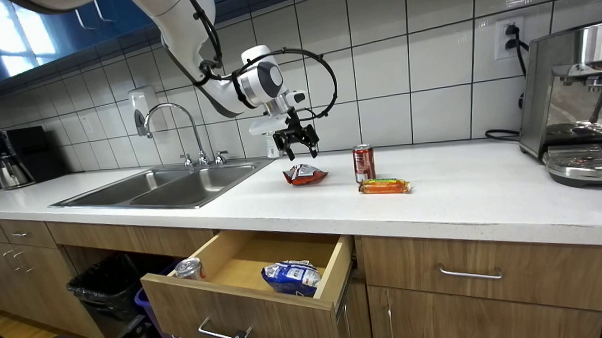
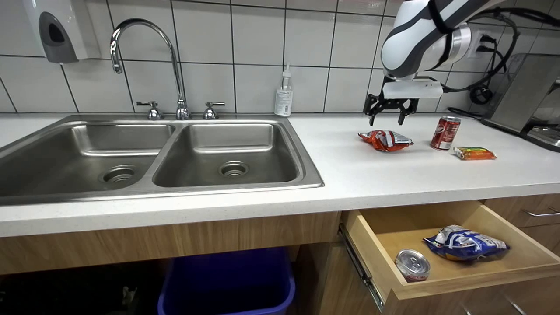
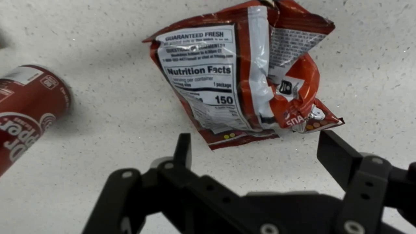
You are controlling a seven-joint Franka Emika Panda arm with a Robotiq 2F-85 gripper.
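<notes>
Gripper [image 2: 386,122] hangs with its fingers [image 3: 338,159] spread wide above one crumpled red snack bag [image 3: 208,78].
They hold and touch nothing; the bag lies just beneath their tips on the countertop [image 1: 471,183]. Two cans show: one red Dr Pepper can [image 2: 445,133], upright, near the gripper but lower and to one side, and one silver can [image 2: 412,264], well below it in the one pulled-out drawer [image 1: 286,324]. One orange-wrapped snack [image 1: 384,186] lies past the Dr Pepper can from the gripper; one blue snack bag [image 2: 466,244] shares the drawer.
</notes>
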